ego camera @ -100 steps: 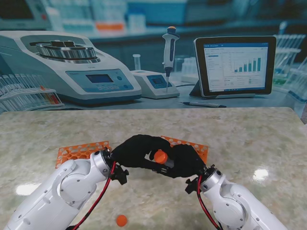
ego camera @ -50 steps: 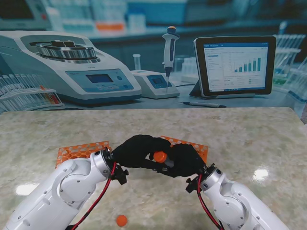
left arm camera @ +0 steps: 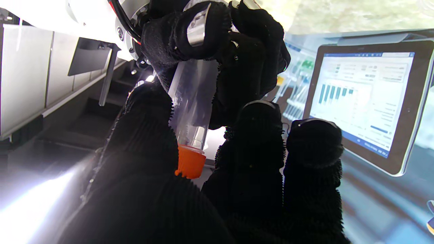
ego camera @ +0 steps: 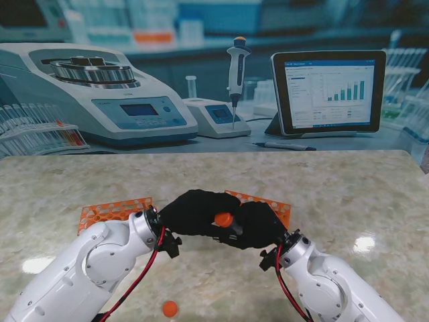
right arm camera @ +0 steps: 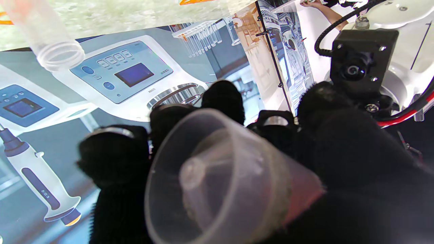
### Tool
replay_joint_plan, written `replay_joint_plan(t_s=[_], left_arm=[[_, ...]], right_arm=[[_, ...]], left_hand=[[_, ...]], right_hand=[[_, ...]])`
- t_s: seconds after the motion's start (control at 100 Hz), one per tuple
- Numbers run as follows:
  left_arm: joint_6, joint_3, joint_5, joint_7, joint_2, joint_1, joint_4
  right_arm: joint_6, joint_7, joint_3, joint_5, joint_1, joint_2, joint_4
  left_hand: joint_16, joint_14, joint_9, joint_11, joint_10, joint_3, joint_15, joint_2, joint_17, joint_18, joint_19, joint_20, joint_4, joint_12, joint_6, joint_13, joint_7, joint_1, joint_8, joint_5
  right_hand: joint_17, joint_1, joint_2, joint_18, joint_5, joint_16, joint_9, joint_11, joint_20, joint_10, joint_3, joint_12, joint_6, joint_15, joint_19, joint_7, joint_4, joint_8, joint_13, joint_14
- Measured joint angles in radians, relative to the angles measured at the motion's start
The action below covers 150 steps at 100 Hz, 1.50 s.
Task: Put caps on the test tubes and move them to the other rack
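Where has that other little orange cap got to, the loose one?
In the stand's view the loose orange cap lies on the marble table close to me, between the two white arms, nearer than the black-gloved hands and toward the left arm.

A clear test tube (left arm camera: 191,101) with an orange cap (ego camera: 224,219) on its end sits gripped between both gloved hands.

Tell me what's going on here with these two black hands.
The two gloved hands meet over the table, working one clear test tube. The right hand grips the tube's body, while the left hand has its fingers at the orange cap on the tube's end. Orange racks lie just beyond the hands, and a spare orange cap sits on the table nearer to me.
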<state>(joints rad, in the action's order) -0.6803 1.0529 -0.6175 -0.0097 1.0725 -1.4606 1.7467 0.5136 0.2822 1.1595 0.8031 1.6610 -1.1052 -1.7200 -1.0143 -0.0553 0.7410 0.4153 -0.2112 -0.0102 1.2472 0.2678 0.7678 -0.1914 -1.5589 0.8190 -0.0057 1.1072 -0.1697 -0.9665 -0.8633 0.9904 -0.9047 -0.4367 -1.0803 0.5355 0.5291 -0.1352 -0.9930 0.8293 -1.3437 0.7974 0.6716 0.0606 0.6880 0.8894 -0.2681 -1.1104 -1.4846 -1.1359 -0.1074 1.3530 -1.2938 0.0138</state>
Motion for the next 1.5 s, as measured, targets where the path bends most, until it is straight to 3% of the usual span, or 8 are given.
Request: replay_joint_plan(t_s=[0.25,0.27,0.28,0.31,0.49,1.14,1.31,1.5], left_arm=[[-0.007,-0.003,0.014,-0.012,0.001,0.004,0.001],[-0.007,-0.003,0.017,-0.013,0.001,0.004,0.001],[-0.007,-0.003,0.018,-0.013,0.001,0.004,0.001],[-0.008,-0.004,0.019,-0.013,0.002,0.005,0.001],[-0.011,-0.002,0.029,-0.016,0.002,0.003,0.001],[-0.012,0.012,0.084,-0.038,0.004,-0.005,0.002],[-0.012,0.02,0.083,-0.049,0.003,-0.01,0.007],[-0.013,0.027,0.073,-0.05,0.003,-0.016,0.013]], right_arm=[[0.008,-0.004,0.002,-0.004,0.005,0.0,-0.005],[0.008,-0.005,0.002,-0.004,0.006,0.0,-0.006],[0.008,-0.005,0.002,-0.004,0.006,0.0,-0.006],[0.008,-0.006,0.002,-0.004,0.006,0.0,-0.006],[0.007,-0.002,0.005,0.03,0.006,0.0,-0.01],[-0.016,0.036,-0.009,0.07,-0.001,0.002,-0.009],[-0.017,0.039,-0.01,0.083,-0.001,0.002,-0.009],[-0.021,0.028,-0.009,0.089,0.002,0.002,-0.015]], left_hand=[[0.088,0.049,0.0,0.099,-0.023,0.001,0.102,0.0,0.088,0.02,-0.035,0.0,-0.001,-0.041,-0.002,-0.042,-0.012,0.0,-0.084,-0.009],[0.095,0.076,0.0,0.104,-0.027,0.001,0.114,0.0,0.091,0.02,-0.035,0.0,-0.001,-0.047,-0.002,-0.05,-0.012,0.0,-0.091,-0.01],[0.111,0.141,0.0,0.107,-0.031,0.001,0.113,0.0,0.095,0.02,-0.035,0.0,-0.001,-0.049,-0.002,-0.052,-0.012,0.0,-0.094,-0.011],[0.112,0.171,0.0,0.115,-0.033,0.001,0.121,0.0,0.1,0.021,-0.035,-0.002,-0.001,-0.055,-0.002,-0.053,-0.012,0.0,-0.104,-0.015],[0.136,0.173,0.001,0.147,-0.039,0.001,0.144,0.0,0.112,0.021,-0.001,-0.024,-0.001,-0.064,-0.002,-0.054,-0.013,0.0,-0.139,-0.036],[0.161,0.173,0.001,0.148,-0.049,0.001,0.155,-0.001,0.094,0.011,0.147,-0.024,-0.043,-0.078,-0.004,-0.054,-0.012,0.0,-0.183,-0.061],[0.161,0.174,0.0,0.147,-0.049,-0.002,0.152,-0.001,0.09,0.011,0.149,-0.024,-0.043,-0.086,-0.004,-0.044,-0.029,0.0,-0.198,-0.062],[0.161,0.248,-0.01,0.144,-0.053,-0.046,0.088,-0.014,0.087,0.011,0.156,-0.023,-0.043,-0.092,-0.009,-0.019,-0.132,0.0,-0.21,-0.062]], right_hand=[[0.001,-0.003,0.001,0.0,0.002,0.0,0.0,-0.009,0.0,0.0,-0.001,-0.007,-0.048,0.003,0.01,0.01,0.0,-0.013,0.0,0.0],[0.001,-0.005,0.001,0.0,0.002,0.0,0.0,-0.012,0.0,0.0,-0.001,-0.008,-0.044,0.014,0.016,0.02,0.0,-0.014,0.0,0.0],[0.001,-0.007,0.001,0.0,0.002,0.0,0.003,-0.014,0.0,0.0,-0.004,-0.01,-0.044,0.023,0.017,0.024,0.0,-0.016,0.0,0.0],[0.004,-0.012,0.001,0.0,0.002,0.0,0.005,-0.016,0.0,0.0,-0.01,-0.016,-0.043,0.026,0.029,0.028,0.0,-0.024,0.0,0.0],[0.042,-0.022,0.001,-0.006,0.013,-0.015,0.046,-0.079,-0.002,-0.019,-0.046,-0.05,-0.039,0.151,0.103,0.11,-0.001,-0.128,-0.001,-0.02],[0.327,-0.011,0.002,-0.063,0.082,-0.093,0.195,-0.386,-0.003,-0.08,-0.076,-0.262,-0.015,0.579,0.31,0.274,-0.012,-0.748,0.128,-0.071],[0.455,-0.012,0.0,-0.095,0.106,-0.16,0.24,-0.475,-0.042,-0.092,-0.075,-0.347,0.045,0.679,0.37,0.43,-0.012,-0.824,0.212,-0.09],[0.528,-0.032,-0.025,-0.117,0.135,-0.223,0.257,-0.541,-0.078,-0.117,-0.074,-0.44,0.129,0.725,0.397,0.573,-0.01,-0.849,0.255,-0.114]])
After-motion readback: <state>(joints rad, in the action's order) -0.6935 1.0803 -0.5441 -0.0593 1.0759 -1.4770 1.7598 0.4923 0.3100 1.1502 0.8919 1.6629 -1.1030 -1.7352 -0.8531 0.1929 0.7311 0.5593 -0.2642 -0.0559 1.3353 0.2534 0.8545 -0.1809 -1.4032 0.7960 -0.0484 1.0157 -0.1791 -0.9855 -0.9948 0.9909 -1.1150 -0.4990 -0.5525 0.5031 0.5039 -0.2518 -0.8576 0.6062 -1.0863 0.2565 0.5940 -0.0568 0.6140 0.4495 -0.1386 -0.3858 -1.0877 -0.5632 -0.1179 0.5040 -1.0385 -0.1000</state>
